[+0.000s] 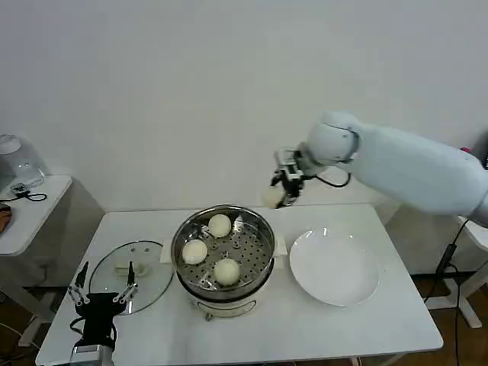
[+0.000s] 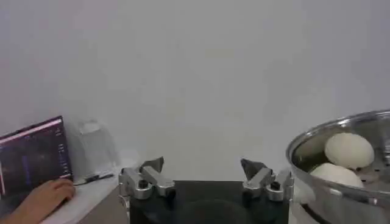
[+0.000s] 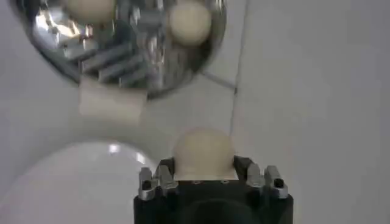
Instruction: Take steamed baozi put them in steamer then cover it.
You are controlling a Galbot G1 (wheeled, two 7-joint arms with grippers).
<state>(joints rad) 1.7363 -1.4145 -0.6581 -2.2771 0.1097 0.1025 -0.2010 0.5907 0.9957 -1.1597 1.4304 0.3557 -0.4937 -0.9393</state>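
Right tool (image 1: 280,185) grips a baozi (image 1: 272,197) up beside the steamer (image 1: 223,248); left tool (image 1: 103,292) open by the cover (image 1: 130,274).

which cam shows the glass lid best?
Head view: the whole cover lies flat on the table left of the steamer, handle up, with the open left hand at its near edge. The two wrist views give nothing usable of it; the right wrist view faces the steamer and plate.
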